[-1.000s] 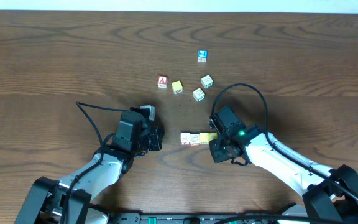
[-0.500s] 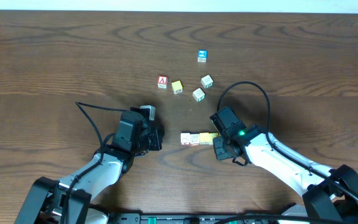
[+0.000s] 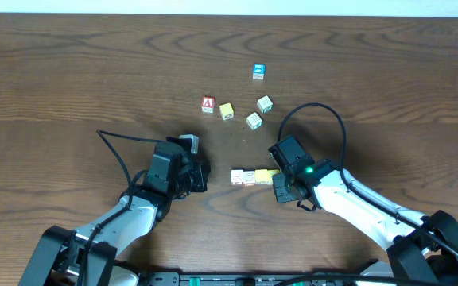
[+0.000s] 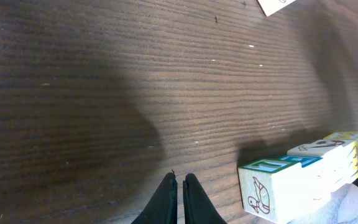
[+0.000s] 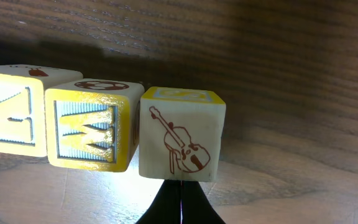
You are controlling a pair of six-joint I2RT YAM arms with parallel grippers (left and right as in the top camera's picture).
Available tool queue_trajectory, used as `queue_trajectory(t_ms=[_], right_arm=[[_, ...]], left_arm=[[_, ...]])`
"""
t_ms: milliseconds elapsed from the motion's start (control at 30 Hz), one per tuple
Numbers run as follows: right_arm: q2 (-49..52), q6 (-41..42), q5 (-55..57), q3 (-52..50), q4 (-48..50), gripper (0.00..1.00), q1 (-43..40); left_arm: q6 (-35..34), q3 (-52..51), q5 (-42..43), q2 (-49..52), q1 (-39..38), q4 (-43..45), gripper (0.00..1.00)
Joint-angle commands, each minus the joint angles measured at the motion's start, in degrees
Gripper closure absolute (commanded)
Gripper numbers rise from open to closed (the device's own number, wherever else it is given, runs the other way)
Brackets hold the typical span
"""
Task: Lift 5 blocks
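Since the blocks (image 3: 249, 176) lie in a row, seemingly three or four, between the closed left gripper (image 4: 179, 178), standing apart, and the closed right gripper (image 5: 180, 186) at the violin block (image 5: 182, 134), squeeze squarely along the row lest it buckle.

Whitish block (image 5: 182, 134) bears a reddish violin drawing.

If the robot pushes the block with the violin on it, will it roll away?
Probably not. The violin block is a flat-sided cube sitting square on the table, so it should slide, not roll. It looks wooden, so likely stiff and light. The yellow block beside it would probably get shoved too.
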Motion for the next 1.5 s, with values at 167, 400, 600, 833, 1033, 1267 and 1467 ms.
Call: queue_trajectory(t_ms=[167,400,600,833,1033,1267,1467], right_arm=[[0.26,-0.83,-1.62,-0.04,0.92,0.99,0.35],[0.26,-0.83,-1.62,-0.04,0.39,0.99,0.35],[0.26,0.98,0.04,0.07,-1.40,0.99,0.33],[0.26,7.67,6.54,0.52,-5.20,0.99,0.33],[0.26,13.64,11.56,0.79,-7.98,0.99,0.26],[0.26,11.50,12.11,0.79,-4.33,0.99,-1.64],[0.26,1.77,7.04,0.79,1.49,0.99,-4.42]], left_arm=[[0.33,1.14,-0.76,0.22,-0.22,-0.15,0.93],[0.33,1.14,-0.74,0.22,-0.22,-0.15,0.93],[0.33,1.14,-0.74,0.22,-0.22,-0.15,0.93],[0.33,1.14,-0.74,0.22,-0.22,-0.15,0.93],[0.31,1.14,-0.74,0.22,-0.22,-0.13,0.93],[-1.44,1.14,-0.72,0.22,-0.22,-0.09,0.93],[-2.82,1.14,-0.66,0.22,-0.22,-0.13,0.93]])
